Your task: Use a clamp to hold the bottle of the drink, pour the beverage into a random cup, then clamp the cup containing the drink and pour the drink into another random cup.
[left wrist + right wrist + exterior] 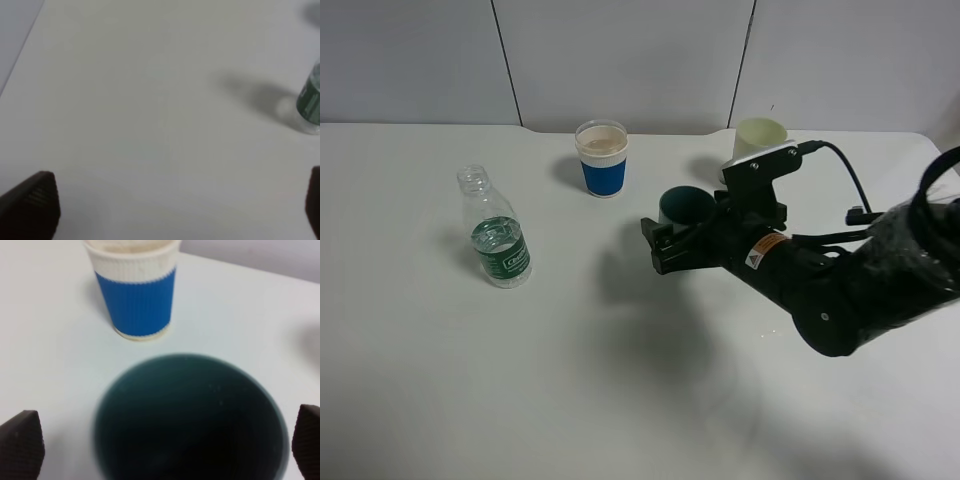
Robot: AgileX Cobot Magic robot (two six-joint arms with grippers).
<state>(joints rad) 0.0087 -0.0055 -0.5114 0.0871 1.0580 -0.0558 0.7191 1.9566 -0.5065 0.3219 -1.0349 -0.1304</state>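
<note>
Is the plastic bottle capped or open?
Open: the plastic bottle stands upright on the table, its bare neck showing no cap.

High overview of table [620, 400]; wrist views close, right sharing blue cup [136, 300].

Most of the white table [620, 400] lies bare: the whole near half and the left edge offer open passage. Toward the far edge, a blue cup [602, 158] stands at the middle and a pale cup [760, 137] near the far right corner. A dark cup [686, 207] sits between them, just in front, with the right gripper [665, 245] beside it. A bottle [496, 230] stands alone on the left, well apart from the cups.
</note>
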